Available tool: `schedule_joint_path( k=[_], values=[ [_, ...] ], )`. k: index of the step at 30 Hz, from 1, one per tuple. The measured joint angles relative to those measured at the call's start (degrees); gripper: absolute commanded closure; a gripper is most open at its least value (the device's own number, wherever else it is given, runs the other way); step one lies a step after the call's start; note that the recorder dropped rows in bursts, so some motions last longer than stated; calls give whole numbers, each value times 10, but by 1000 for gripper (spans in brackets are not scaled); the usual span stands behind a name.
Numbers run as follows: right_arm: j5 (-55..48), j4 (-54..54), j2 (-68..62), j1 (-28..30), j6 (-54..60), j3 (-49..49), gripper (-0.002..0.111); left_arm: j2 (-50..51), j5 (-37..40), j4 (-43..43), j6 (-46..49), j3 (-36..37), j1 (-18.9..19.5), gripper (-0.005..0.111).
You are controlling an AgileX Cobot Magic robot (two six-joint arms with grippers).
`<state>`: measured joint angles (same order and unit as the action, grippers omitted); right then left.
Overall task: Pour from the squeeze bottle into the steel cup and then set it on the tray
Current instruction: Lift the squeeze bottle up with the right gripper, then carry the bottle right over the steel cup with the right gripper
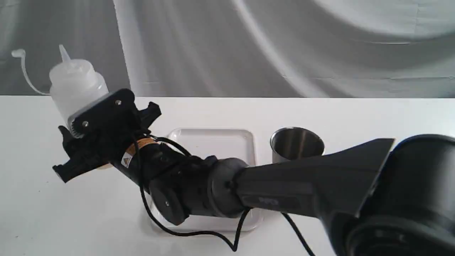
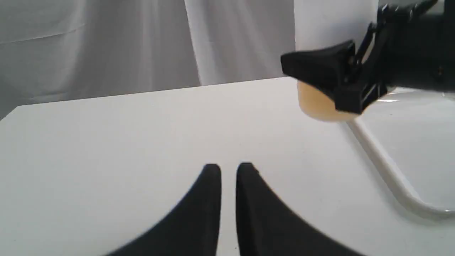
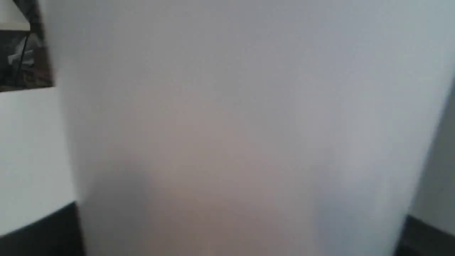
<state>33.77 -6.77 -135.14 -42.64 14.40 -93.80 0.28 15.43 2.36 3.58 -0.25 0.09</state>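
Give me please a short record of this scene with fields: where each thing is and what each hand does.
squeeze bottle: held off the table, left of the tray in the exterior view, nozzle up, slightly tilted, cap off on its strap
right hand: shut on the squeeze bottle
left hand: nearly shut, holding nothing, well above the table
steel cup: upright on the table, right of the tray
tray: flat on the table
pour: squeeze bottle is not at the steel cup

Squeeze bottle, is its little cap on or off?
Off. The squeeze bottle has a bare nozzle, and its cap dangles aside on the strap.
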Motion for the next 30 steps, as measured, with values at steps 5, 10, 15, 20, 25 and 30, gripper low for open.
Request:
schedule_joint_path(
  k=[5, 10, 15, 20, 25, 30],
  values=[
    [-4, 0, 64, 0, 16, 42, 108, 0, 0, 0, 0, 0, 0, 98],
    [-7, 0, 139, 0, 30, 97, 108, 0, 0, 0, 0, 0, 0, 98],
    [-7, 0, 225, -6, 55, 155, 108, 0, 0, 0, 0, 0, 0, 98],
    [-7, 0, 316, -14, 82, 220, 108, 0, 0, 0, 0, 0, 0, 98],
    [-14, -25, 399, -15, 116, 282, 108, 0, 0, 0, 0, 0, 0, 98],
    [-57, -69, 471, -15, 184, 329, 108, 0, 0, 0, 0, 0, 0, 98]
  ],
)
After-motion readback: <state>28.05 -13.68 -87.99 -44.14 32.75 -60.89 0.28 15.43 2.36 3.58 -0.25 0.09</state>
